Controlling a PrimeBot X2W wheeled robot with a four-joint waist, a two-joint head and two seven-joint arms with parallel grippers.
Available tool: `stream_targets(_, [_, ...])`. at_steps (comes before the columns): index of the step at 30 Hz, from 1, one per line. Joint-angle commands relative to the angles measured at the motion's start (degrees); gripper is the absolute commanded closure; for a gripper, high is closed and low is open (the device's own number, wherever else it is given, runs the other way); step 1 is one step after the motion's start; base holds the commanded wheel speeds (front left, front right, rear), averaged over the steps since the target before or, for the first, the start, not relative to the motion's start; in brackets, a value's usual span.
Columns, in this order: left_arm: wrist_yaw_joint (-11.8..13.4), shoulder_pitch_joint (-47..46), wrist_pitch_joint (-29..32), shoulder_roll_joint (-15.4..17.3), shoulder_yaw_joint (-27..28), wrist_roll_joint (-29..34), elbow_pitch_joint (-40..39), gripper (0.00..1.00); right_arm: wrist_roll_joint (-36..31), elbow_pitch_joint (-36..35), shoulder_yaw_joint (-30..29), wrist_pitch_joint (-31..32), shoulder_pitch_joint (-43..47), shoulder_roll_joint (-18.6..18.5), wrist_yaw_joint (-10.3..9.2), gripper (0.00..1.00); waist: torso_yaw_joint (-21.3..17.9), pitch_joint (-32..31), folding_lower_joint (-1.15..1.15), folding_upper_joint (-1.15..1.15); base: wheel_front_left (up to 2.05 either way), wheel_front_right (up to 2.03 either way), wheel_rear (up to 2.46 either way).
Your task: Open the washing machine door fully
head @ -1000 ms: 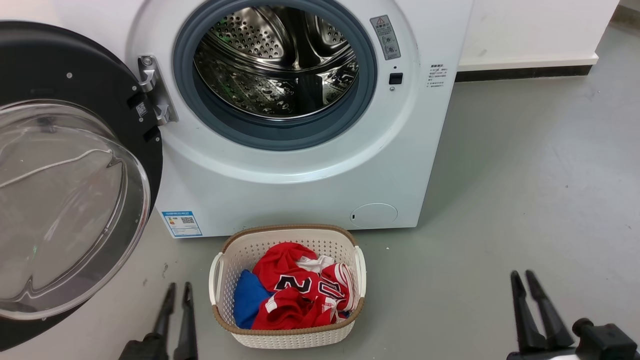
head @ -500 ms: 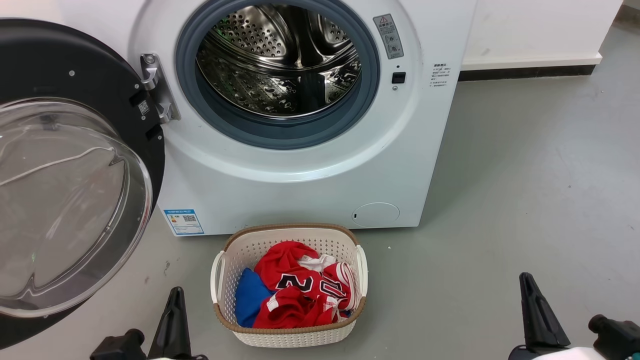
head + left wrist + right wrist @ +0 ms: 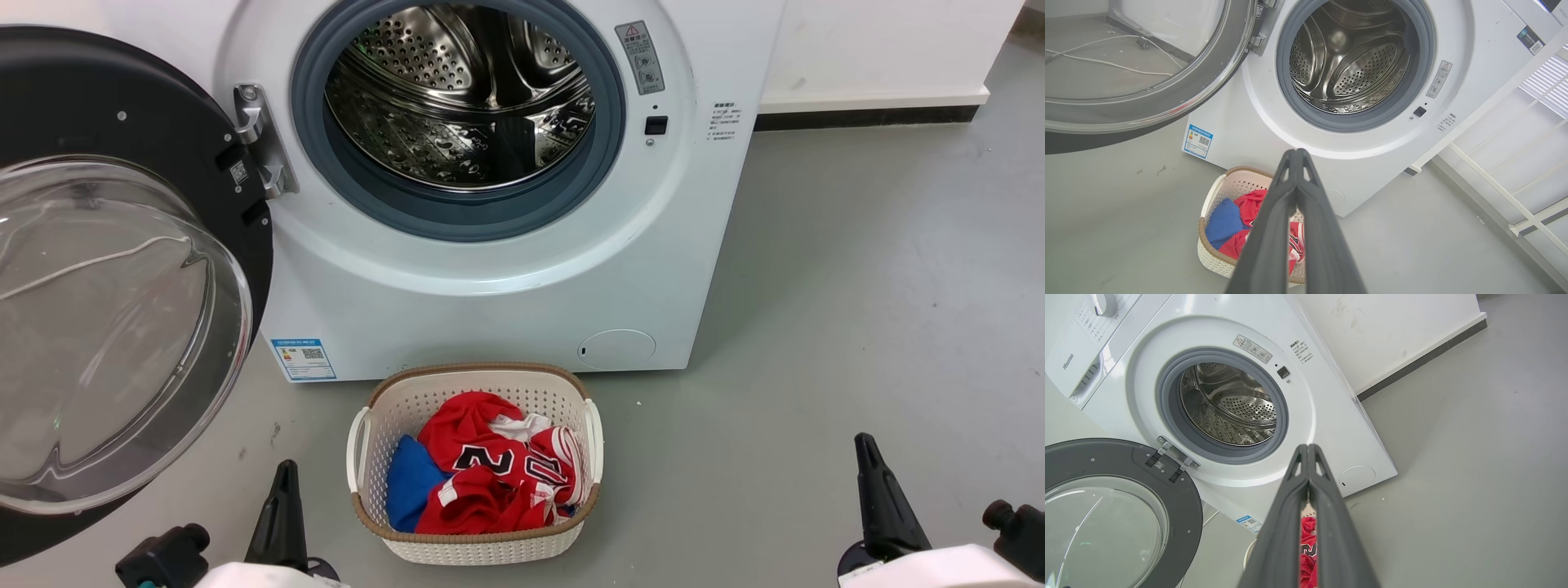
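The black door (image 3: pixel 122 106) hung swung wide at the left of the white washing machine (image 3: pixel 490 302), its glass bowl (image 3: pixel 106 327) facing the room and the steel drum (image 3: pixel 457 98) open to view. Both arms sat low, well apart from it. The left fingers (image 3: pixel 1274 228) were pressed together, the right fingers (image 3: pixel 1282 531) likewise, holding nothing. A basket (image 3: pixel 482 554) of red and blue clothes (image 3: pixel 482 474) stood just before the machine.

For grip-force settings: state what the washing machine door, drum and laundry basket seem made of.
Washing machine door: black surround, likely plastic, slightly glossy; clear bulging centre, glass or clear plastic, see-through with glints.
Drum: perforated steel, mirror-bright reflections.
Laundry basket: matte white plastic lattice, brown woven-look rim.
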Motion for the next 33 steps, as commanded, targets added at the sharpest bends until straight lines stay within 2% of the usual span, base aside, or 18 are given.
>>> stream_targets(1, [-0.5, -1.8, 0.3, 0.5, 0.3, -2.2, -0.4, 1.0, 2.2, -0.3, -0.1, 0.4, -1.8, -0.5, 0.0, 1.0, 0.0, 0.0, 0.0, 0.0, 0.0, 0.0, 0.0])
stream_targets(19, [-2.2, -4.6, 3.6, 0.9, 1.0, -17.8, 1.8, 1.0, 16.9, 1.7, -0.7, 3.6, -4.4, -0.9, 0.0, 1.0, 0.5, 0.3, 0.0, 0.0, 0.0, 0.0, 0.0])
stream_targets(33, [-3.3, -6.3, 5.8, 1.0, 1.7, -27.2, 3.2, 1.0, 25.7, 3.0, -1.3, 5.8, -6.1, -1.0, 0.0, 1.0, 0.8, 0.4, 0.0, 0.0, 0.0, 0.0, 0.0])
